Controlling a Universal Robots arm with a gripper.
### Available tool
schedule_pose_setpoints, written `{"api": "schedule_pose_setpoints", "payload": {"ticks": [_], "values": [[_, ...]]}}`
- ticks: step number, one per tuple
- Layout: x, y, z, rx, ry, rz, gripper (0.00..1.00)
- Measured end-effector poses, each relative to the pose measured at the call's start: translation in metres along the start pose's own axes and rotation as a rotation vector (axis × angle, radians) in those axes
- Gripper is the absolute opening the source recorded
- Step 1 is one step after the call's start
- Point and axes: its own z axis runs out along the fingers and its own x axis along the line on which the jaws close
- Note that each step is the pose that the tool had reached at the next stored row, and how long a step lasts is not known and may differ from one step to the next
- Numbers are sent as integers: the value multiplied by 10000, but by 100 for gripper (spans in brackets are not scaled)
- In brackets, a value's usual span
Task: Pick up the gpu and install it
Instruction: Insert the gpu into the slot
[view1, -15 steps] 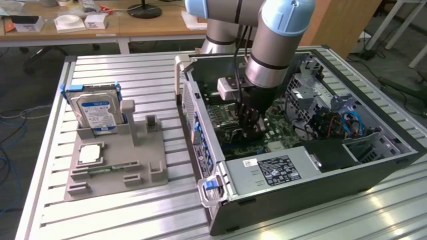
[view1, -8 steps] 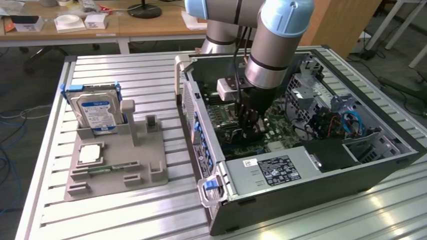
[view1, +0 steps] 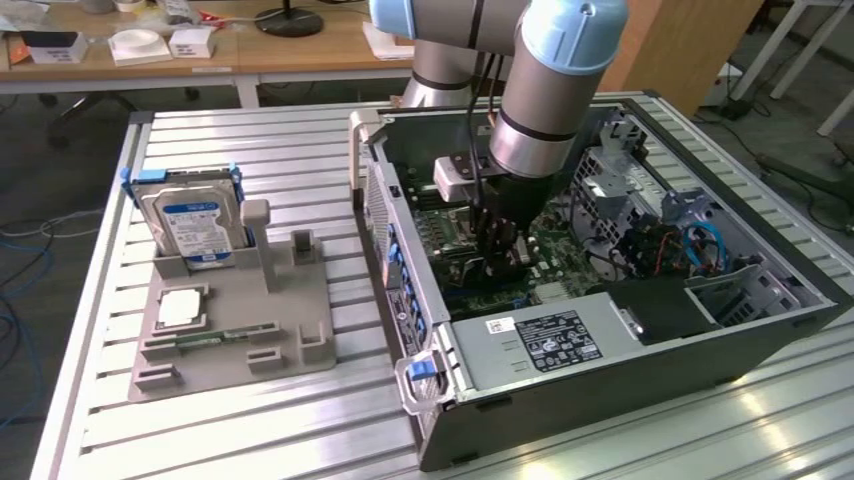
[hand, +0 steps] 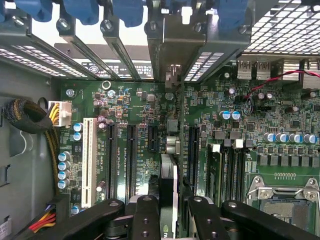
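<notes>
While the arm is lowered into the open grey metal computer case (view1: 601, 370), the thin flat gpu (hand: 168, 185) is held on edge by the closed black jaws above the green motherboard (hand: 150, 105), between its long slots.

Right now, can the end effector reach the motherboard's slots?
Probably yes: the computer case is open, the end effector, gripping the graphics card, hangs just above the motherboard, and no cable crosses the slots.
</notes>
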Motion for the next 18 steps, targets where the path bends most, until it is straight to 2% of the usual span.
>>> {"api": "schedule_pose_setpoints", "payload": {"ticks": [4,6,7,8,14,18], "values": [[0,0,-8,4,-6,0,27],[-4,2,-16,15,-33,2,27],[-3,3,-29,14,-15,4,27],[0,3,-42,11,0,4,33],[1,4,-63,19,1,-1,33],[1,8,-137,21,0,0,33]]}}
